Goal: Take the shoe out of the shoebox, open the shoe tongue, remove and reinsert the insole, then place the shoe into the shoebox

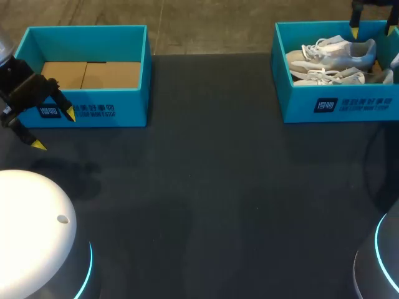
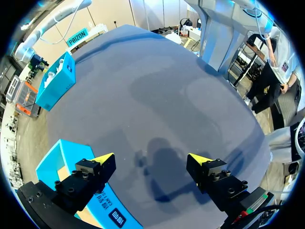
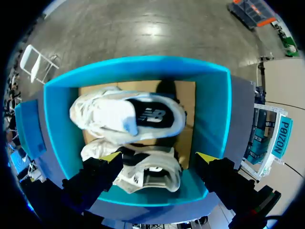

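Two white shoes lie side by side in the teal shoebox at the table's far right. My right gripper hangs over that box, open and holding nothing. In the right wrist view one shoe lies ahead of the open gripper and the other shoe sits below and between its fingers, with the box wall all around. My left gripper is open at the table's left edge, in front of a second teal box. It shows as open and empty in the left wrist view too.
The left teal box holds only its brown cardboard floor. The dark table stretches between the two boxes. The far shoebox is small across the table in the left wrist view.
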